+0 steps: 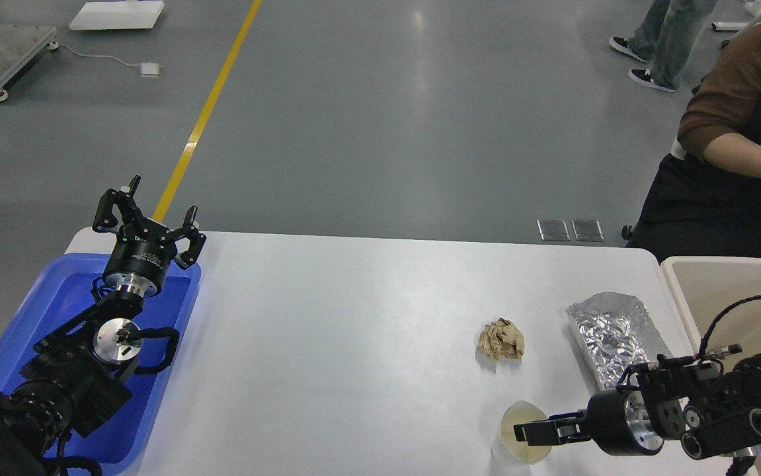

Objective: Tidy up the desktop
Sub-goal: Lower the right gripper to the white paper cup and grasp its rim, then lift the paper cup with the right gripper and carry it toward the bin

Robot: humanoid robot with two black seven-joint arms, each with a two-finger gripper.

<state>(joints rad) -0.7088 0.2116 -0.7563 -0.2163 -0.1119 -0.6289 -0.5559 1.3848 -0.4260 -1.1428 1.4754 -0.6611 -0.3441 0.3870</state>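
Note:
The white desktop (pixel 354 317) fills the middle of the head view. On its right part lie a crumpled brown paper ball (pixel 502 340), a crumpled foil tray (pixel 611 334) and a white paper cup (pixel 511 423) near the front edge. My left gripper (pixel 149 208) is open and empty, held above the far end of the blue tray (pixel 43 311). My right gripper (pixel 531 431) points left with its fingertips at the cup's rim. The fingers overlap side-on, so I cannot tell whether they grip the cup.
A beige bin (pixel 691 284) stands off the desktop's right edge. A seated person (pixel 744 132) is at the far right, close to the bin. The blue tray holds nothing I can see. Grey floor with a yellow line (pixel 208 112) lies beyond.

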